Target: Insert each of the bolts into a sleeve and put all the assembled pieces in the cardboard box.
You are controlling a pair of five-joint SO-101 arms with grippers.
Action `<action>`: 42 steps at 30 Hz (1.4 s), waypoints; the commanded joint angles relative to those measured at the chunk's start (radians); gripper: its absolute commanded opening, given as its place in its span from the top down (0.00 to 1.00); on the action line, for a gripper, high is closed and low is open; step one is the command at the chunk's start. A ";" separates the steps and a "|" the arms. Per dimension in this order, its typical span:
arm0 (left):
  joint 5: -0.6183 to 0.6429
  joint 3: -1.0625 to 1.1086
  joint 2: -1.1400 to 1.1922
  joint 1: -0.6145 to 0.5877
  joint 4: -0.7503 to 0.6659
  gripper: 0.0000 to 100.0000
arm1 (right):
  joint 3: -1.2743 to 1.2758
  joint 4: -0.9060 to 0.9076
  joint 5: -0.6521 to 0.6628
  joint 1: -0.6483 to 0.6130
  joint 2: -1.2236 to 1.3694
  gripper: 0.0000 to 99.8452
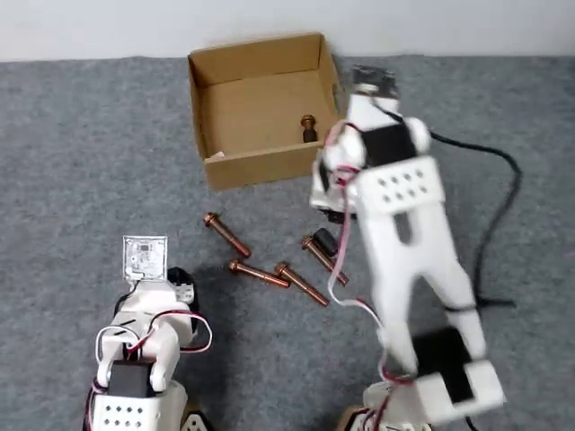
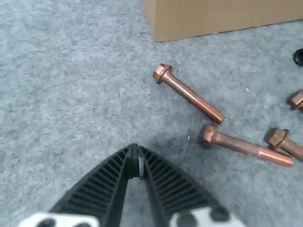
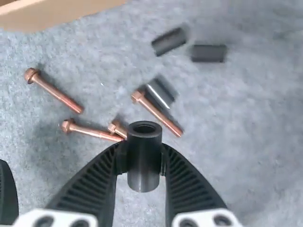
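Note:
My right gripper [image 3: 143,158] is shut on a black sleeve [image 3: 143,151], held upright above the carpet. Under it lie several copper bolts, such as one [image 3: 156,112] beside a loose sleeve [image 3: 161,92]. Two more sleeves [image 3: 169,40] [image 3: 208,53] lie farther off. In the high view the right gripper [image 1: 334,211] hangs just in front of the cardboard box [image 1: 260,166], which holds one assembled piece [image 1: 308,128]. My left gripper [image 2: 135,161] is shut and empty, low over the carpet, a short way from the nearest bolts [image 2: 188,93] [image 2: 246,145]. It sits at the lower left [image 1: 180,285].
Grey carpet covers the table. The bolts [image 1: 258,273] lie in a loose cluster between the two arms. A black cable [image 1: 503,171] trails on the right. Open carpet stretches left of the box.

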 commanded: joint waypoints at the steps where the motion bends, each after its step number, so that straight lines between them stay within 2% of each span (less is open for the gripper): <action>1: -0.002 -0.036 -0.040 0.011 0.066 0.99 | 0.091 0.038 -0.011 0.061 -0.199 0.99; 7: 0.132 -0.174 -0.043 0.012 0.143 0.99 | 0.387 -0.051 -0.008 0.165 -0.496 0.99; 10: 0.141 -0.254 0.023 0.012 0.138 0.99 | 0.589 -0.128 -0.005 0.200 -0.670 0.99; 15: 0.235 -0.424 0.269 0.011 0.143 0.99 | 0.890 -0.216 -0.002 0.202 -0.970 0.99; 20: 0.339 -0.664 0.606 0.012 0.172 0.99 | 1.074 -0.231 0.023 0.206 -1.219 0.99; 24: 0.382 -0.835 0.861 0.009 0.216 0.99 | 1.174 -0.231 0.077 0.209 -1.382 0.99; 32: 0.493 -1.052 1.289 0.012 0.195 0.99 | 1.287 -0.245 0.078 0.209 -1.555 0.99; 37: 0.505 -1.178 1.522 0.012 0.201 0.87 | 1.290 -0.248 0.077 0.209 -1.561 0.99; 42: 0.506 -1.305 1.689 0.012 0.201 0.86 | 1.292 -0.248 0.077 0.209 -1.561 0.99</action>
